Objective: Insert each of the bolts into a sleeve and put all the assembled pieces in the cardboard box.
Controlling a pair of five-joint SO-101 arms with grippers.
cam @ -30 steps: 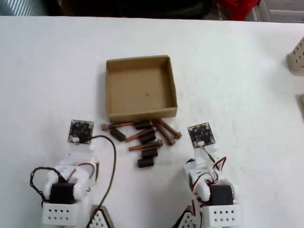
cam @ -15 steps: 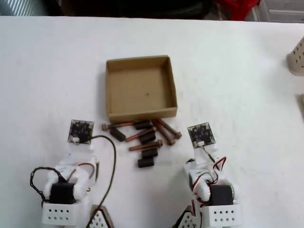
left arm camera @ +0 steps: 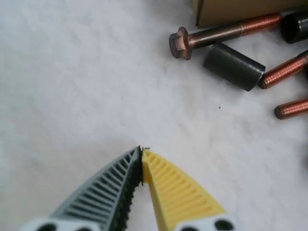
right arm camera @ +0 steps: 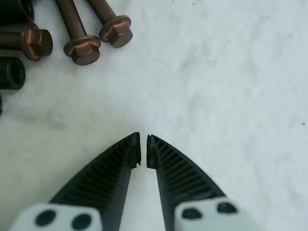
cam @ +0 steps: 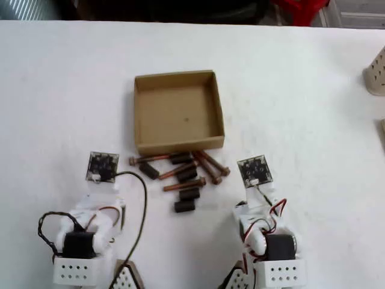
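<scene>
Both my arms sit at the lower edge of the high view, flanking the pile. I judge them parked, since nothing is assembled yet. My left gripper (left arm camera: 141, 153) is closed on nothing, tips together over bare table (left arm camera: 72, 86). My right gripper (right arm camera: 143, 144) shows only a thin slit and is also empty. The bolts (cam: 183, 184) and sleeves (cam: 185, 206) lie jumbled at centre, just below the cardboard box (cam: 180, 144) — handy for dropping in. Where they overlap I can't count them, and the frame edge cuts off the box in my left wrist view.

White table (cam: 301, 90); dark bkgd beyond, red obj (cam: 298, 9) far edge.
</scene>
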